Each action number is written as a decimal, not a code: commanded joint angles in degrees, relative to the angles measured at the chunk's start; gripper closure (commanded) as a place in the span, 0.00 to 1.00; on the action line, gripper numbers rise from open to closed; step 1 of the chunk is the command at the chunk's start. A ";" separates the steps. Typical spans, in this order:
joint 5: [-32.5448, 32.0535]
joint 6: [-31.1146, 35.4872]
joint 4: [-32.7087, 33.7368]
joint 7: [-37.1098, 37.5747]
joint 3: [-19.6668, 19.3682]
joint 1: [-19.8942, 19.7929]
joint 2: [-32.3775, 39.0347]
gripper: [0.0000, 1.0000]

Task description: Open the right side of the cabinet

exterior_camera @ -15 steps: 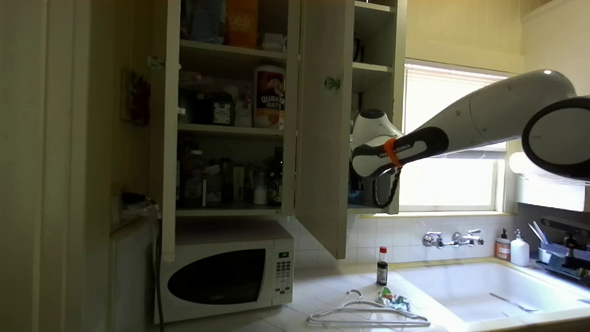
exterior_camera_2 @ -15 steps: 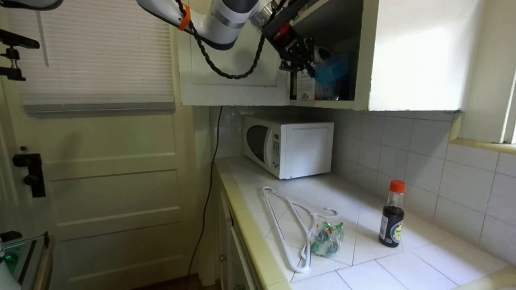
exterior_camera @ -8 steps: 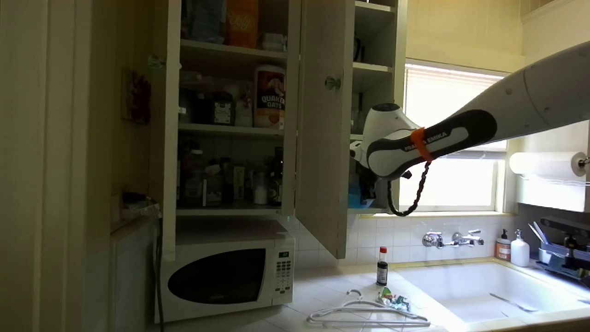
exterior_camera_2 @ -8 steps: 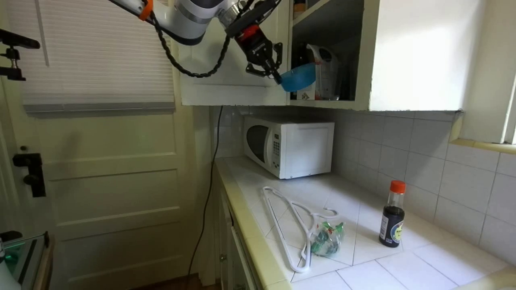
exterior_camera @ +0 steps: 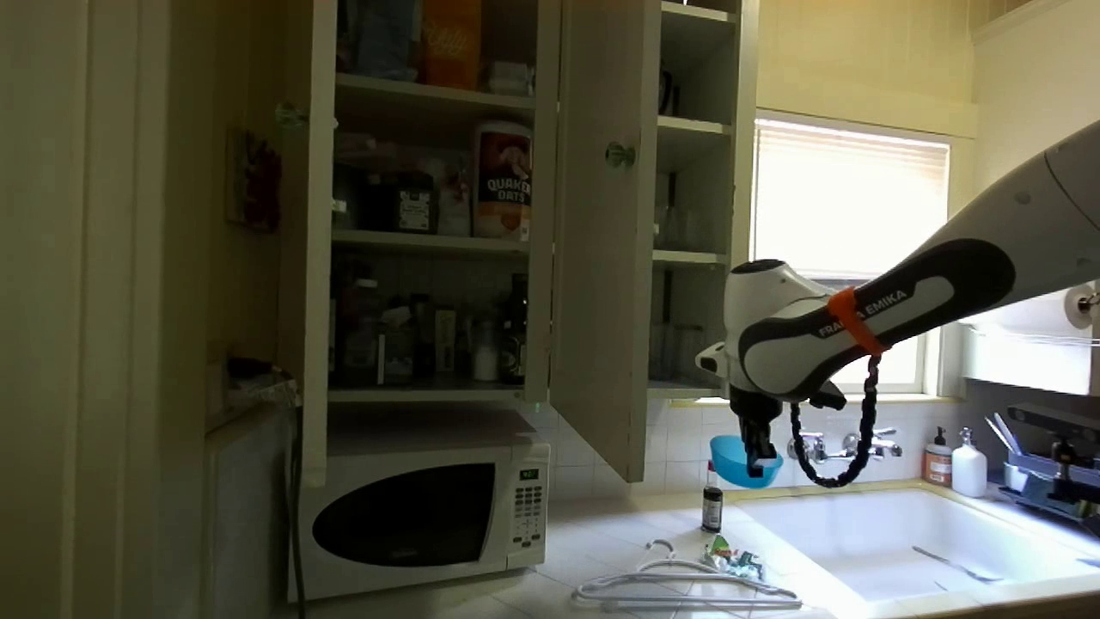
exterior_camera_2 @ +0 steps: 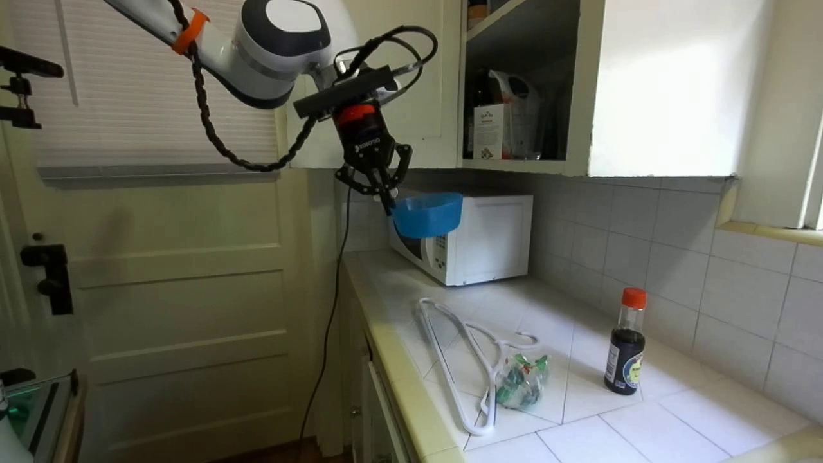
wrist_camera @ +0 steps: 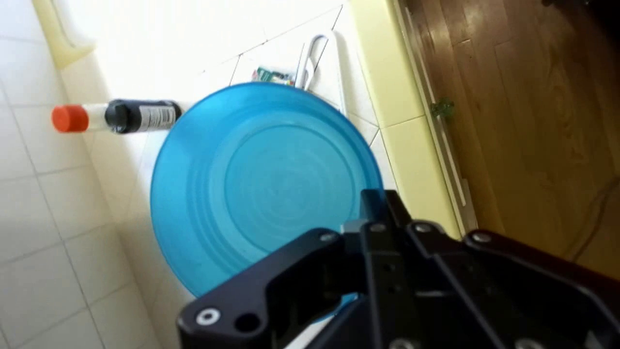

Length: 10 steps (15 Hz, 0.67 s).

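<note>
1. Lowered since the earlier frame is the blue bowl (exterior_camera_2: 427,218): half a second ago it was seen at the opening of the cabinet (exterior_camera_2: 675,96), and now it is held below that level, above the worktop (exterior_camera_2: 578,418).
2. In an exterior view, the right side of the cabinet (exterior_camera: 601,284) is seen swung outward, over and to the right of the microwave (exterior_camera: 404,516); it is not touched by the arm (exterior_camera: 932,292).
3. The tool (exterior_camera_2: 388,207) is closed almost fully, and one edge of the blue bowl is pinched between its tips, as is shown in the wrist view.
4. By judgement, the opening is already completed, and the blue bowl is probably being carried to a place where it can be set down.
5. Because it is gripped at one side only, the blue bowl could easily be tipped; it should be kept level and lowered slowly.
6. The white hanger (exterior_camera_2: 491,379) and the dark bottle (exterior_camera_2: 624,360) should be avoided, and contact of the base should be awaited before the grip is loosened.
7. In an exterior view, the forearm (exterior_camera: 1031,215) is sloped downward, and the tool is pointed mostly down. If the arm is turned, room should be left for the right side of the cabinet.
</note>
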 commanded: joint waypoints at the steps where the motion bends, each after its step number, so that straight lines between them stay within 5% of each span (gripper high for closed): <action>1: -5.87 7.99 -0.57 13.00 -0.17 -2.81 5.25 0.99; 6: -22.96 13.24 8.82 33.04 0.42 -3.34 17.67 0.99; 10: -19.43 11.61 12.05 34.34 -0.16 -2.70 24.46 0.99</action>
